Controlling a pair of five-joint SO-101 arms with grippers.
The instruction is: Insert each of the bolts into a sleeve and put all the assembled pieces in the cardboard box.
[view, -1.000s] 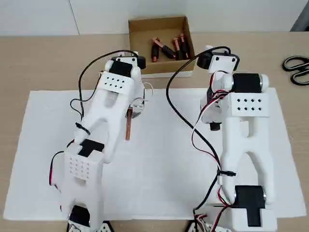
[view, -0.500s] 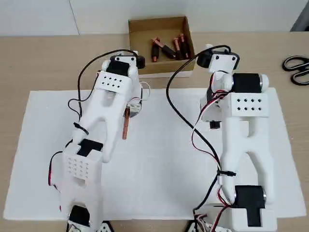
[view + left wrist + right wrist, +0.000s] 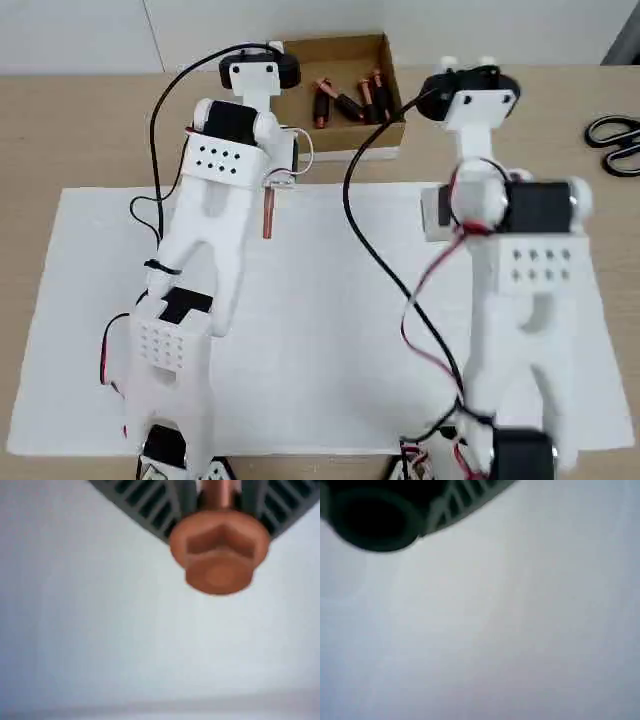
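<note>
Left gripper [image 3: 218,495] pinches the stiff, light bolt [image 3: 218,555] by its slippery shank; right gripper [image 3: 380,500] seems closed round the hard sleeve [image 3: 370,522].

Two white plastic robot arms, the left arm [image 3: 205,250] and the right arm [image 3: 530,300], carry black servo motors [image 3: 233,122] at their joints and grids of small round holes [image 3: 222,157] on flat plates. Black cables [image 3: 347,195] loop off both toward 6 o'clock, red and white wires [image 3: 420,285] trailing the right. The fingers [image 3: 140,500] are dark grey and ribbed.
</note>
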